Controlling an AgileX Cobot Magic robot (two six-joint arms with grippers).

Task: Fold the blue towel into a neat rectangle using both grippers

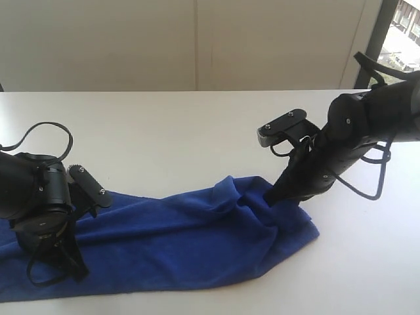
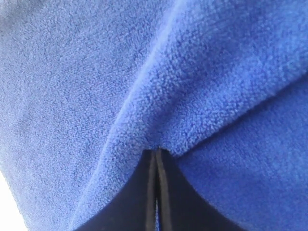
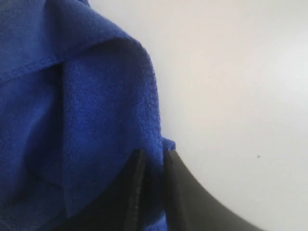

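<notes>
1. Nearest my exterior camera, the blue towel [image 1: 177, 249] lies stretched along the bottom of the frame on the white tabletop [image 1: 164, 131], from the lower left corner to right of centre.
2. At lower left, the left arm [image 1: 39, 190] bears down on the towel's left end. On its wrist view I see the left jaws pressed together, a ridge of cloth pinched at their tips.
3. Right of centre, the right arm [image 1: 354, 131] slants down to the towel's bunched right end.
4. Its wrist view shows me the right jaws nearly closed, nipping the towel's edge between them.
</notes>
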